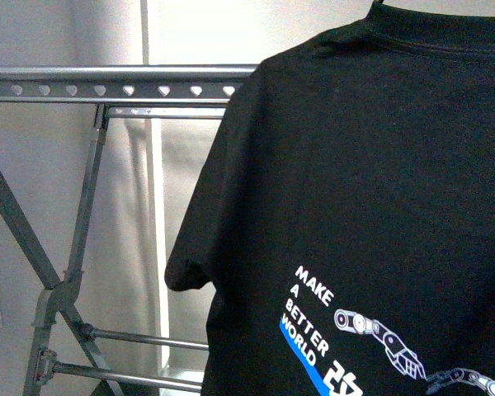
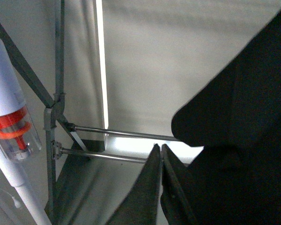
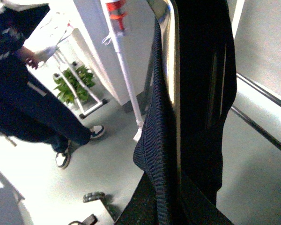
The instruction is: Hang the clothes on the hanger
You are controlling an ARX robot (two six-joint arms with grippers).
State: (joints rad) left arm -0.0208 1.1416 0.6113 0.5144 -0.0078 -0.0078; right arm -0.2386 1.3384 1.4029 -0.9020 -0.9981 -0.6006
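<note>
The clothes (image 1: 371,206), a black T-shirt with white "MAKE A BETTER WORLD", a blue stripe and robot-arm drawings, hang high and fill the right of the front view. The hanger's grey top rail (image 1: 107,84), punched with heart holes, runs behind the shirt's left shoulder; crossed legs stand below. No gripper shows in the front view. My left gripper (image 2: 160,149) is shut and empty, its tips just beside the shirt's hanging sleeve (image 2: 234,131). My right gripper (image 3: 165,187) is shut on the clothes' ribbed edge (image 3: 154,136), next to a shiny metal clothes hanger.
Lower crossbars (image 2: 117,132) of the rack lie beyond the left gripper. A white stick vacuum with orange parts (image 2: 9,117) stands at the left. A person in dark trousers (image 3: 33,108) and a potted plant (image 3: 72,84) are on the grey floor.
</note>
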